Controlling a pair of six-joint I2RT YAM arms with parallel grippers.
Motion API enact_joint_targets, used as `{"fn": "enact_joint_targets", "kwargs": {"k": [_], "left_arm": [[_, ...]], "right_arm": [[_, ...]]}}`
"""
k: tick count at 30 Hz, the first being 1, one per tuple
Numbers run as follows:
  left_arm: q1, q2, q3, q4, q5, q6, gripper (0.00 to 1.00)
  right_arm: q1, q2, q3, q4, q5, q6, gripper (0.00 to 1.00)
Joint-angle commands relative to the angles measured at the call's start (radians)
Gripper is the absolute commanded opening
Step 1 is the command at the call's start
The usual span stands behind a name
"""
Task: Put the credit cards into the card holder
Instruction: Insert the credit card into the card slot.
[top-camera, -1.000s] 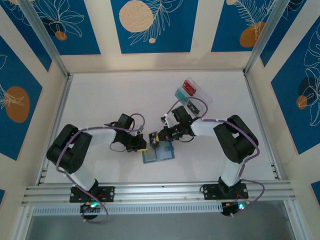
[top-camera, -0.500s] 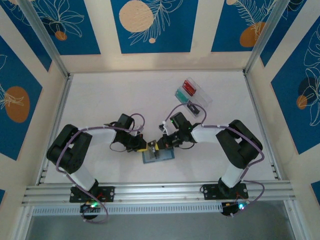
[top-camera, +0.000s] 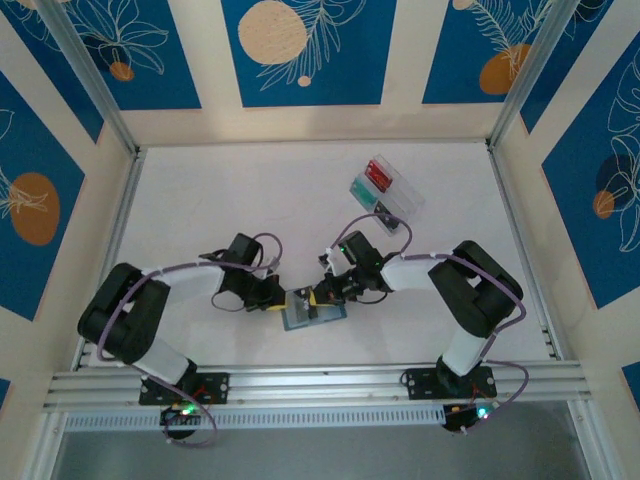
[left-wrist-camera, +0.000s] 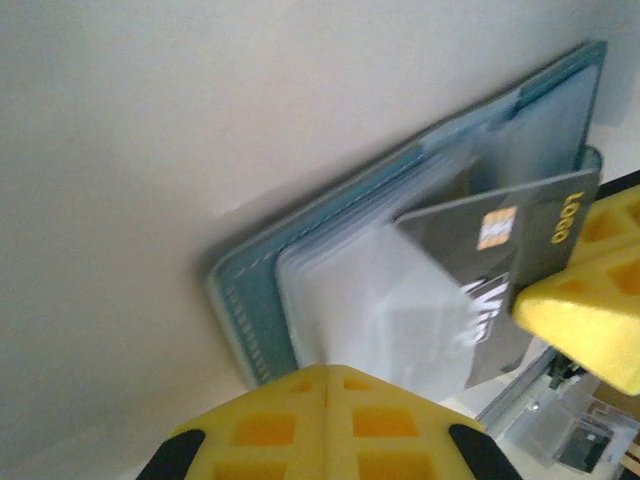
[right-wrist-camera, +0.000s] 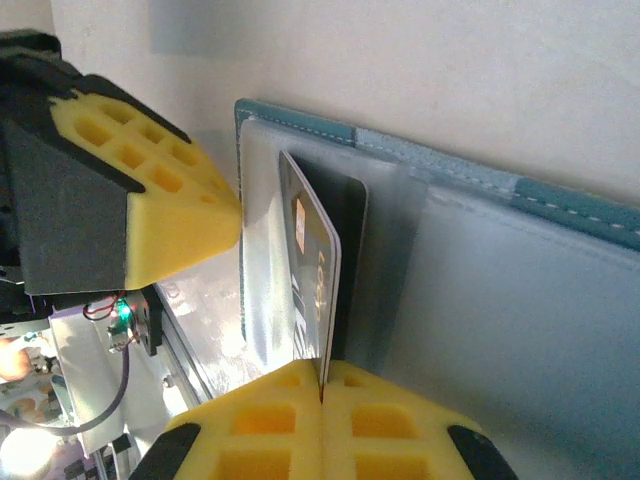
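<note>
The card holder (top-camera: 328, 317) lies open on the table, a blue-grey wallet (left-wrist-camera: 243, 302) with clear sleeves (right-wrist-camera: 262, 230) inside. My right gripper (right-wrist-camera: 322, 368) is shut on a dark credit card (right-wrist-camera: 312, 262), which stands on edge with its far end in the sleeves. In the left wrist view the dark card (left-wrist-camera: 492, 262) shows a gold chip and gold lettering, and a right finger (left-wrist-camera: 585, 318) is just behind it. My left gripper (left-wrist-camera: 325, 368) is shut, its tip against the clear sleeves at the wallet's left half. Its fingers (right-wrist-camera: 150, 205) face the card from the left.
A clear plastic compartmented tray (top-camera: 386, 191) holding a red and a teal card stands at the back right. Both arms meet over the wallet (right-wrist-camera: 570, 205) near the table's front. The aluminium rail (top-camera: 320, 380) runs just in front of it.
The right gripper has carried the dark card a little toward the table's front. The left arm has moved slightly left and its gripper has settled on the wallet's left side. The wallet shifted slightly nearer.
</note>
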Motion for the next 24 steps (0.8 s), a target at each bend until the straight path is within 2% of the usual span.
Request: {"fn": "enact_joint_targets", "kwargs": {"k": [1,7,24], "left_arm": [[-0.004,-0.047,-0.039,-0.071,-0.056,0.007,0.00],[-0.005,-0.062,-0.070,-0.065,-0.071,0.012,0.00],[-0.053,0.065,-0.054,0.085,-0.041,-0.041,0.00]], "right_arm": [[0.008,0.028,-0.025,-0.024,0.053,0.024,0.00],[0.014,0.035,-0.021,-0.023,0.039,0.019,0.00],[0.049,0.055,0.020,-0.035,0.036,0.033,0.00]]}}
